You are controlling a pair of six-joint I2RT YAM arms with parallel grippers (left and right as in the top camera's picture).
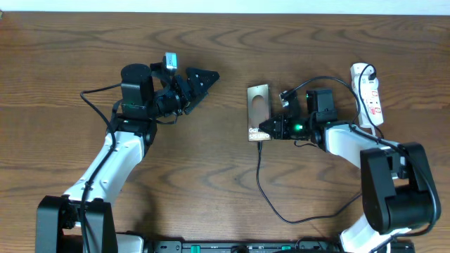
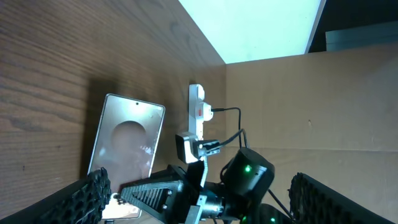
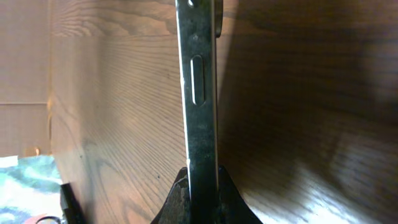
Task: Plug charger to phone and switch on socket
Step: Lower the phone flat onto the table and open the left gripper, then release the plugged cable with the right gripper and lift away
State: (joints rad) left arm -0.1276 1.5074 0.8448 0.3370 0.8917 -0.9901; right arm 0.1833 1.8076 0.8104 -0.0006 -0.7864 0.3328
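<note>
The phone (image 1: 258,105) is held flat just above the middle of the table, its bronze face up; the left wrist view shows the phone (image 2: 127,146) too. My right gripper (image 1: 267,130) is shut on its near right edge. In the right wrist view the phone's thin side (image 3: 198,93) runs upright between the right gripper (image 3: 202,186) fingers. The charger (image 1: 261,179), a thin black cable, runs from the phone's near short edge toward the table front. The white socket (image 1: 369,95) lies at the far right; the socket (image 2: 197,112) also shows beyond the phone. My left gripper (image 1: 199,86) is open, left of the phone and apart from it.
A black plug (image 1: 369,71) sits in the socket's far end, and a white cord leaves the near end. The left wrist view shows my left fingers (image 2: 84,200) spread wide, with the right arm's wrist (image 2: 249,177) between them in the distance. A brown cardboard wall (image 2: 311,99) stands beyond.
</note>
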